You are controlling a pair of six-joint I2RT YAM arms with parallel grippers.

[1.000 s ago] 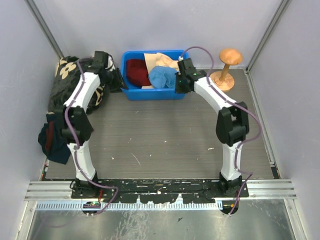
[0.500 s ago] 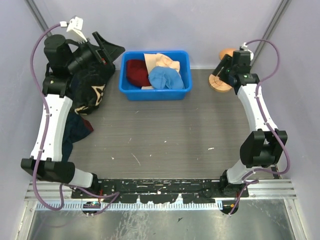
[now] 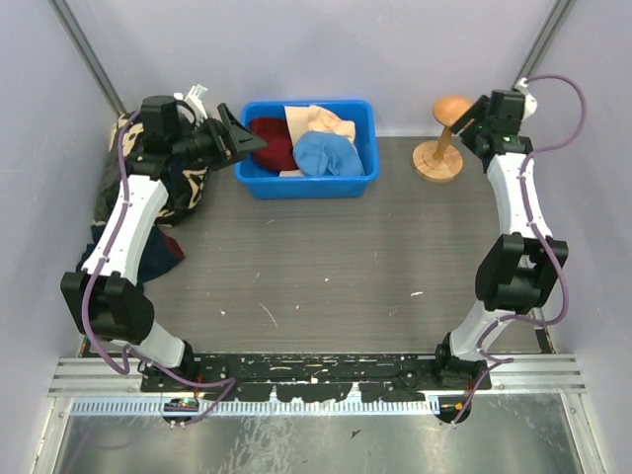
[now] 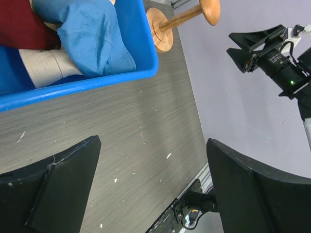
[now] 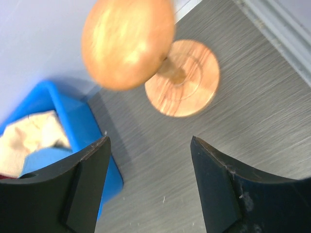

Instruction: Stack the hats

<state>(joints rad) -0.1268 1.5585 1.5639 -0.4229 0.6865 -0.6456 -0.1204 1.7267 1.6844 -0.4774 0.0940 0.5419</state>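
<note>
My left gripper [image 4: 153, 141] hangs at the left end of the bin [image 3: 308, 185], jaws spread wide with nothing between them. My right gripper [image 5: 149, 140] is only part open but just as empty. It is up beside the stand [image 3: 441, 138], well apart from the bin.

The hats lie in the bin in a loose heap. The blue hat [image 3: 326, 153] is on the right against the front wall and the red hat [image 3: 271, 138] is on the left. Cream cloth [image 3: 318, 120] is bunched behind and under them, and I cannot tell whether it is one hat or two.

I judge them light, limp and not at all slippery. The woven fabric shows creases and stitched seams, so they should fold and sag once lifted rather than keep a shape. A brim edge or a raised fold of crown looks the best place to pinch. The blue hat's rumpled top offers such a ridge. Too deep a bite risks catching the hat beneath and dragging it along.

The bin is hard, glossy plastic with a rolled rim. The table is grey, wood-grained and lightly scuffed. The stand is turned wood, with a round knob on a thin stem over a disc base, and it looks easy to tip.
</note>
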